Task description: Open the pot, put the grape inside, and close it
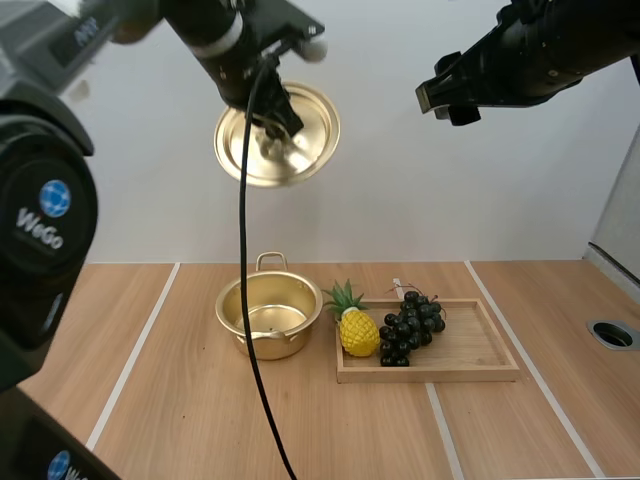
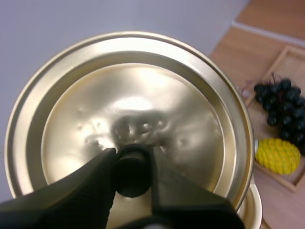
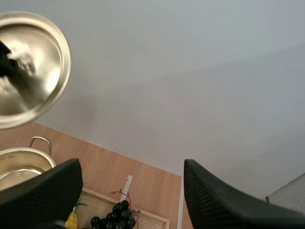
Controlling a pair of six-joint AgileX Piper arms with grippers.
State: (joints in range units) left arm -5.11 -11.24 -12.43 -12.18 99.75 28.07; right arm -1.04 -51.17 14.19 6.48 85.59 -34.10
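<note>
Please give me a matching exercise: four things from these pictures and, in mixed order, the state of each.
1. lid
2. pot
3. grapes
4. right gripper

a. lie on the wooden tray
b. raised, open, holds nothing
c. stands uncovered on the table
d. held up by the left gripper

Pairs: 1-d, 2-c, 3-a, 4-b

I'm seeing my left arm glossy black with a white band; my right arm black and blocky; my left gripper's fingers matte black, ribbed inside; blue round WeGo badge on the near housing.
</note>
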